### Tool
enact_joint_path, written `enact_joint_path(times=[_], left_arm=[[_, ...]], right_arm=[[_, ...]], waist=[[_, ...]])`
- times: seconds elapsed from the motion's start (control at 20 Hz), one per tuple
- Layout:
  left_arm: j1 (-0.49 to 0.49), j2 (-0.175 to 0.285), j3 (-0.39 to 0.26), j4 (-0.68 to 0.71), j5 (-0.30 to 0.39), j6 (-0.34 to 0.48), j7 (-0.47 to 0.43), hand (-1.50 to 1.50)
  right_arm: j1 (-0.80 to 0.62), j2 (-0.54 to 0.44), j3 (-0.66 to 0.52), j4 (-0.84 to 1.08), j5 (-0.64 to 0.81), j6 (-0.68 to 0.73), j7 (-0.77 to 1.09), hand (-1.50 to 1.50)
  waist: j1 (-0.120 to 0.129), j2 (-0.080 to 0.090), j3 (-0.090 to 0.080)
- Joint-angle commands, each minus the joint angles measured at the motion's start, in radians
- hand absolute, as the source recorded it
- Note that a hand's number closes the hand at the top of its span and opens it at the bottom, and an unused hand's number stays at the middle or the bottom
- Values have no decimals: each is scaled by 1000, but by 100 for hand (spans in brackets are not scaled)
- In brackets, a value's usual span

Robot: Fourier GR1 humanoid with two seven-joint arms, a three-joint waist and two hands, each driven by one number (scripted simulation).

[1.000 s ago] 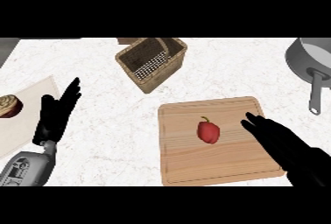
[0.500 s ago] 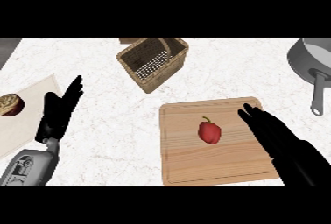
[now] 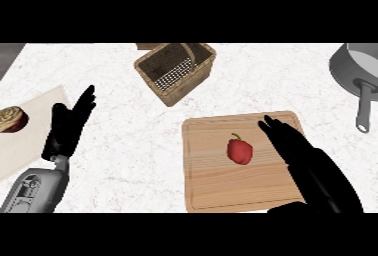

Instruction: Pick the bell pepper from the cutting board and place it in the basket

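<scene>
White marble counter point(image 3: 133, 150), wooden cutting board point(image 3: 214, 185) on it – red bell pepper point(image 3: 239, 151) lies mid-board, just left of right hand point(image 3: 295, 150) – fingers straight, no contact

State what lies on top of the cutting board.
A red bell pepper lies near the middle of the cutting board. The right hand, fingers straight, extends over its right side, hiding the wood beneath.

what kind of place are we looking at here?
Most likely a kitchen counter: a pale marbled countertop carries a wooden cutting board with a red bell pepper on it, and a grey saucepan sits at the right edge.
</scene>
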Motion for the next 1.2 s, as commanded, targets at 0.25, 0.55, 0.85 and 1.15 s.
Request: enact_joint_path(times=[0.25,0.55,0.85,1.15], left_arm=[[20,-35,53,58,-38,-54,-90,0],[48,-40,65,-86,-45,-75,42,0],[-13,-54,86,-42,-81,-69,61,0],[9,-76,94,-48,-101,-85,25,0]], right_arm=[[-4,128,-14,118,125,-14,-100,-150],[-34,216,-23,252,185,-35,-164,-150],[-58,234,-87,358,197,-48,-244,-150],[-91,323,-69,445,260,-44,-217,-150]], waist=[[-2,0,0],[1,-1,0],[0,0,0],[1,0,0]])
